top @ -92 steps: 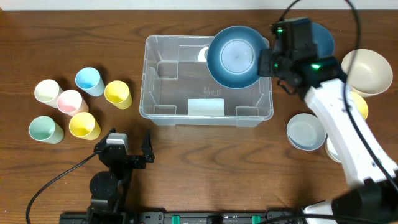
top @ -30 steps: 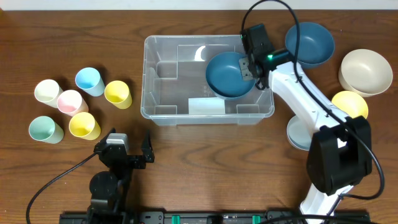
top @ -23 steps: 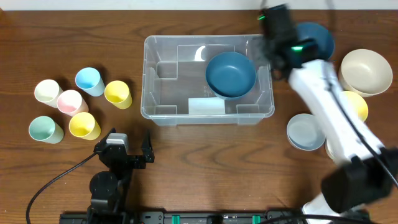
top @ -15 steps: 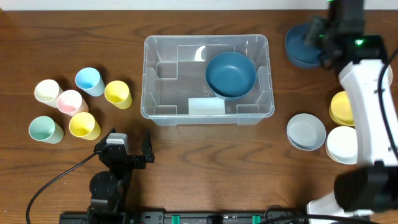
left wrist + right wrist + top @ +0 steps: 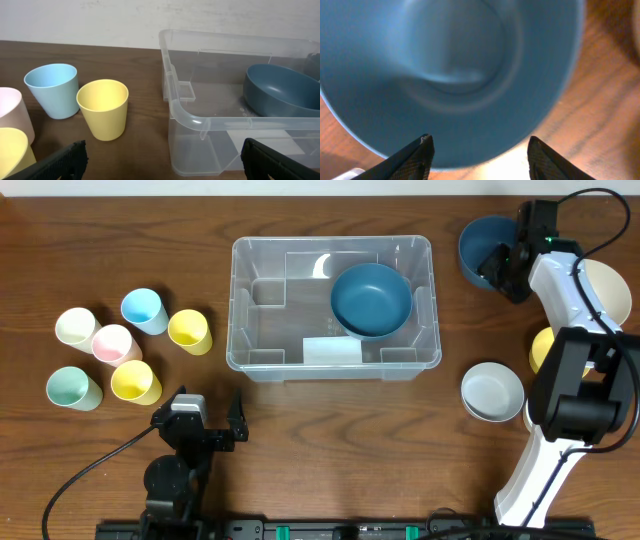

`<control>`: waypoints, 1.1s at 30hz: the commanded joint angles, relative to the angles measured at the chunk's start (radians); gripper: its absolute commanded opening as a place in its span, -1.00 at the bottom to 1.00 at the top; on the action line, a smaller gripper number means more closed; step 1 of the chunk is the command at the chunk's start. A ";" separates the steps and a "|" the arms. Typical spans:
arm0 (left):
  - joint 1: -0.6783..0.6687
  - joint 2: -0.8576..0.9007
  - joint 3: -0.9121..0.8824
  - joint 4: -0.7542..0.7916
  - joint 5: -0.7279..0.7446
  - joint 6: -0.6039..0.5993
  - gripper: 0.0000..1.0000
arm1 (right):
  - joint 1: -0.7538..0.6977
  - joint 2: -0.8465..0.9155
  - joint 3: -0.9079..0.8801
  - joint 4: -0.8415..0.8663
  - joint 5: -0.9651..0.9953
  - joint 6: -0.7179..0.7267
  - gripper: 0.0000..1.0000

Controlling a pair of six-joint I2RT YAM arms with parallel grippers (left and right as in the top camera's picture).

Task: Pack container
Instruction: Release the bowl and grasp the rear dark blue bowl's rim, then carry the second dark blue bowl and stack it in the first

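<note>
Dark, wood-grained table [image 5: 330, 450] carries the container [image 5: 280, 330] at its centre: clear, ridged plastic, rectangular with rounded corners. One glossy dark blue bowl [image 5: 371, 298] sits inside it at the right. A second dark blue bowl [image 5: 482, 248] stands on the wood to the container's right. The right gripper [image 5: 507, 270] hangs over its rim, fingers spread and pinching nothing. The left gripper [image 5: 208, 425], near the front edge, is spread wide and empty. Six smooth tapered cups cluster at left: cream cup [image 5: 65, 327], pink cup [image 5: 110, 343], light blue cup [image 5: 143, 310], green cup [image 5: 72, 388] and two yellow cups [image 5: 190, 330].
</note>
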 commanded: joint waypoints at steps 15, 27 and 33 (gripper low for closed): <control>0.004 -0.006 -0.017 -0.032 0.007 0.002 0.96 | -0.003 0.056 0.000 -0.018 -0.020 0.035 -0.53; 0.004 -0.006 -0.017 -0.032 0.007 0.002 0.96 | -0.016 0.080 0.000 0.010 -0.016 0.004 -0.74; 0.004 -0.006 -0.017 -0.032 0.007 0.002 0.96 | -0.024 0.080 0.000 0.018 -0.012 -0.011 -0.87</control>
